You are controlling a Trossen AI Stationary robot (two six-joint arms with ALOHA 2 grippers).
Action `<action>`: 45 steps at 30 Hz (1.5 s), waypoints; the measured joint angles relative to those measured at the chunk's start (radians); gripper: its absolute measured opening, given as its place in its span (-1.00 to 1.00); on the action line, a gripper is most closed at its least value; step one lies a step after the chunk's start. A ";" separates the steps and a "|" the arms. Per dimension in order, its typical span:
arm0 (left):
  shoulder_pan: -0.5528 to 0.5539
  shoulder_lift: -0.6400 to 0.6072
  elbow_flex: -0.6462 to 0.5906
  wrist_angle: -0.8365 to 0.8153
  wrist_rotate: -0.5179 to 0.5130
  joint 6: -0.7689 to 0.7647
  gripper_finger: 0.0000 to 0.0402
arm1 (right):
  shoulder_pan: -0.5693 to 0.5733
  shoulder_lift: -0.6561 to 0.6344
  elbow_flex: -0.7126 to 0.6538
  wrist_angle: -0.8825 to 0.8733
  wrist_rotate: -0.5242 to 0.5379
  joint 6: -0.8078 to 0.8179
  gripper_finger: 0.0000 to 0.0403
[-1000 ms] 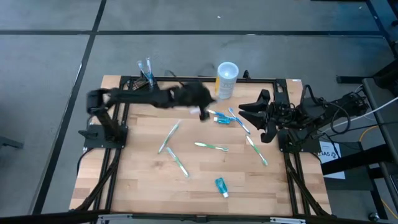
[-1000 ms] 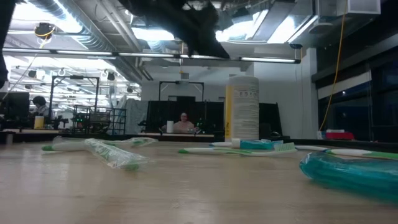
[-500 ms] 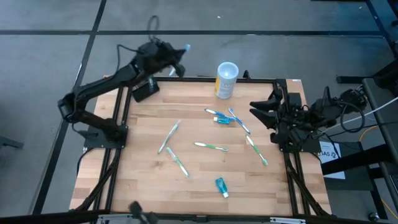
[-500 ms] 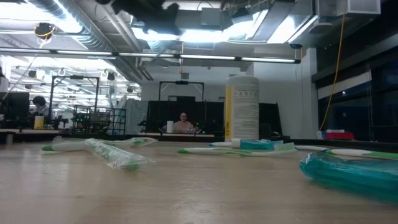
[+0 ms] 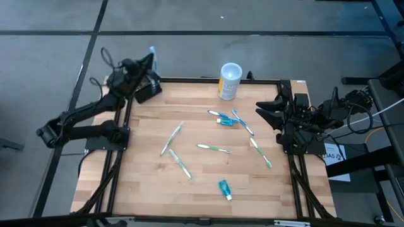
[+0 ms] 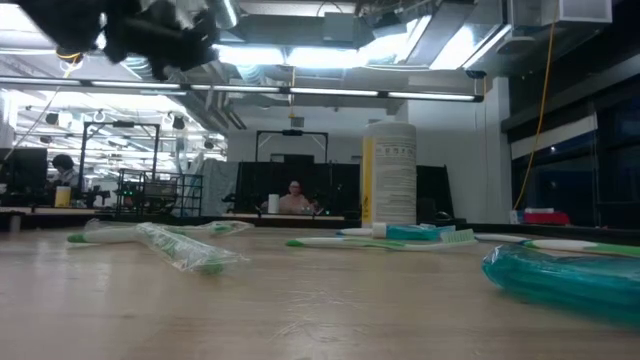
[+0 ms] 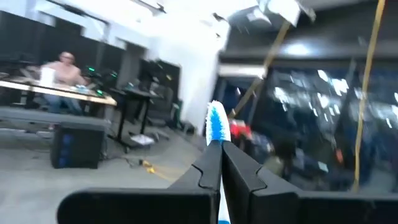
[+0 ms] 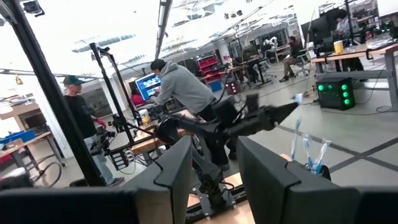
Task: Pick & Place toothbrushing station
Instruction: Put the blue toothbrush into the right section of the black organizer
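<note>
Wooden counter (image 5: 145, 189) has a bunch of stuff scattered on it: nearest the front edge there's a small teal tube (image 5: 224, 188), then green-and-white toothbrushes (image 5: 180, 163) spread around the middle, with a couple of blue ones (image 5: 242, 121) farther back. White-and-yellow cup (image 5: 230, 81) stands upright at the far edge. The toothbrushing station (image 5: 146, 91), the little black block, sits at the far left corner, right on the counter's edge. The left gripper (image 5: 150, 58) is up just past that corner, hanging over the floor, fingers pinched together on a blue-bristled toothbrush (image 7: 217, 123) that pokes out between them in the left wrist view. The right gripper (image 5: 264, 112) waits by the right edge with its fingers spread apart, holding nothing. People (image 8: 180, 87) show in the room beyond.
</note>
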 joint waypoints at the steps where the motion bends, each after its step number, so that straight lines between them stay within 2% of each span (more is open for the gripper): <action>1: 0.006 -0.013 -0.038 0.050 -0.018 -0.013 -0.99 | 0.000 0.000 0.000 0.000 0.001 0.004 -0.35; 5: 0.022 -0.012 -0.141 0.219 -0.078 -0.042 -0.99 | 0.000 0.000 0.000 0.000 0.008 0.019 -0.35; 8: 0.022 0.011 -0.181 0.309 -0.173 0.011 -0.99 | 0.000 0.000 0.000 0.000 0.010 0.038 -0.35; 11: 0.022 0.041 -0.190 0.319 -0.241 0.092 -0.99 | 0.000 0.000 0.000 0.000 0.010 0.071 -0.35; 16: 0.035 0.150 -0.190 0.382 -0.292 0.160 -0.99 | 0.000 0.000 0.000 0.000 0.010 0.119 -0.35; 25: 0.151 0.416 -0.189 0.708 -0.278 0.176 -0.99 | 0.000 0.000 0.000 0.001 0.048 0.154 -0.35; 28: 0.167 0.473 -0.186 0.742 -0.251 0.172 -0.99 | 0.000 0.000 0.000 0.013 0.054 0.155 -0.35; 34: 0.170 0.556 -0.157 0.835 -0.238 0.261 -0.99 | 0.000 0.000 0.000 0.016 0.080 0.155 -0.35; 45: 0.164 0.628 -0.149 0.838 -0.235 0.330 -0.99 | 0.000 -0.002 0.000 0.015 0.088 0.155 -0.35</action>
